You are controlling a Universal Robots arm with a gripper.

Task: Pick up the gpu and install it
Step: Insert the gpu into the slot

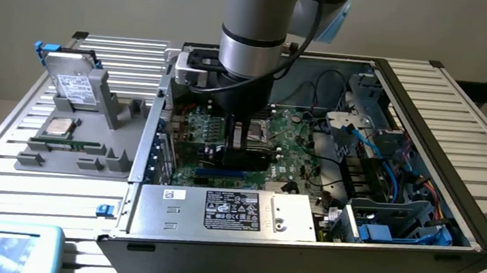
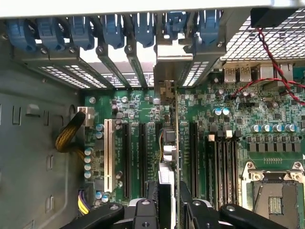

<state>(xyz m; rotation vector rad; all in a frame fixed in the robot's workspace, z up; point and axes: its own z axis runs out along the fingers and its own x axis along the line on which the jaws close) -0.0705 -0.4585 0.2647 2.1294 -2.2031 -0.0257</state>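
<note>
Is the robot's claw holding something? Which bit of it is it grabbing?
Yes. The gripper holds the gpu on edge, pinched by its top edge, the side away from the motherboard.

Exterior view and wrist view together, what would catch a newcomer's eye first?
The grey robot arm reaching down into the open computer case at the exterior view's middle comes first. In the wrist view, its jaws grip the gpu edge-on above the black expansion slots. A silver hard drive stands in the grey tray at the exterior view's left.
</note>
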